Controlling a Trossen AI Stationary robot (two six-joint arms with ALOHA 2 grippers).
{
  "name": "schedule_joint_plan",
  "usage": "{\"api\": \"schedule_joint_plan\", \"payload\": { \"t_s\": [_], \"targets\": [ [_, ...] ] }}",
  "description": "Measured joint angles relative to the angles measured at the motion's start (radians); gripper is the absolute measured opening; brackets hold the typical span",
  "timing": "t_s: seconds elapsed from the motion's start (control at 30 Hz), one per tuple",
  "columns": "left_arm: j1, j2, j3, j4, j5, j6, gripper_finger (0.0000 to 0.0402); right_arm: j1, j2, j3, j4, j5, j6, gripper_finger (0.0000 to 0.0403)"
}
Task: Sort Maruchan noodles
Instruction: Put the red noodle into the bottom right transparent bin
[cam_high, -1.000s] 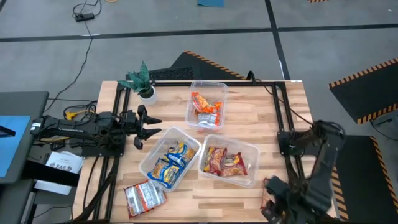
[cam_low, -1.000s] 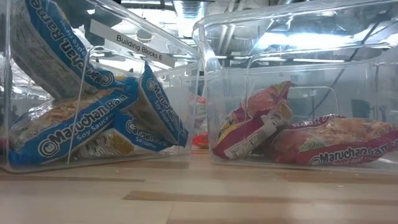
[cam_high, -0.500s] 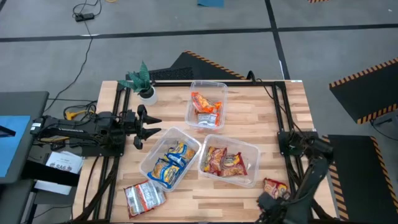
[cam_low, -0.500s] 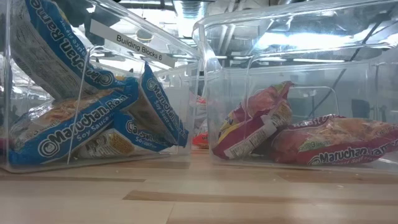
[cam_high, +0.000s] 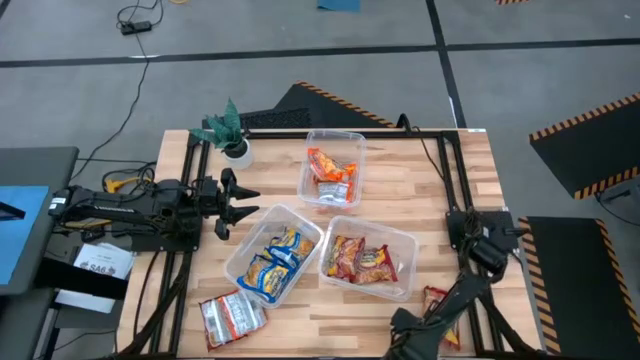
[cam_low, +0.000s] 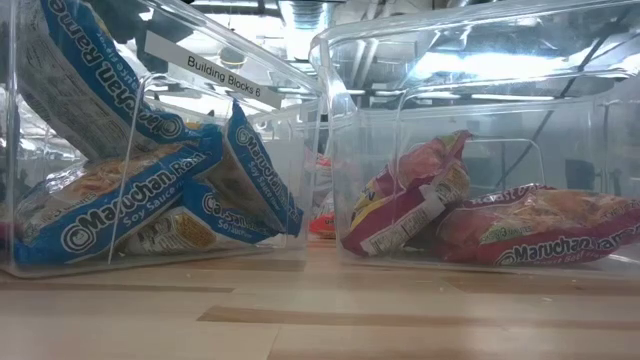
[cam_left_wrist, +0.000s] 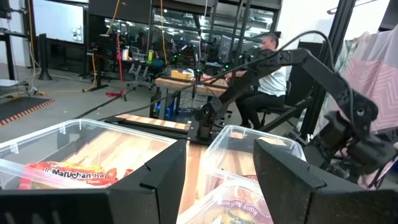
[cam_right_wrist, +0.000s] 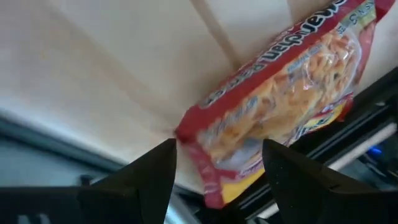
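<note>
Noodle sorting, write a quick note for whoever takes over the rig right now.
Left gripper: open, parked at the table's left edge.
Right gripper: open, low at the front right corner, over a loose red packet, not gripping it.
Done: orange packets in the back tub, blue-and-yellow in the front left tub, red in the front right tub.
Left: that red packet, plus a silver packet loose at the front left.

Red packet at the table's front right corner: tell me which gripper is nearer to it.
Right. The right gripper hovers open right at the red packet; the left gripper waits across the table, beyond the tubs.
</note>
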Motion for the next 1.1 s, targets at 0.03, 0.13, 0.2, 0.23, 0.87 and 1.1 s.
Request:
{"api": "schedule_joint_plan", "payload": {
  "t_s": [0.03, 0.13, 0.2, 0.23, 0.87, 1.1],
  "targets": [
    [0.000, 0.000, 0.000, 0.000, 0.000, 0.000, 0.0174, -0.002, 0.014, 0.000, -0.013, -0.008, -0.016, 0.0260],
    [0.000, 0.000, 0.000, 0.000, 0.000, 0.000, 0.0174, -0.001, 0.046, 0.000, -0.059, -0.026, -0.051, 0.0260],
    [0.000, 0.000, 0.000, 0.000, 0.000, 0.000, 0.0174, 0.003, 0.065, 0.000, -0.089, -0.027, -0.055, 0.0260],
    [0.000, 0.000, 0.000, 0.000, 0.000, 0.000, 0.0174, 0.005, 0.072, 0.000, -0.100, -0.027, -0.055, 0.0260],
    [0.000, 0.000, 0.000, 0.000, 0.000, 0.000, 0.0174, 0.012, 0.015, 0.059, -0.074, -0.048, -0.182, 0.0012],
    [0.000, 0.000, 0.000, 0.000, 0.000, 0.000, 0.0174, -0.047, -0.217, 0.149, 0.216, 0.144, -0.140, 0.0006]
  ]
}}
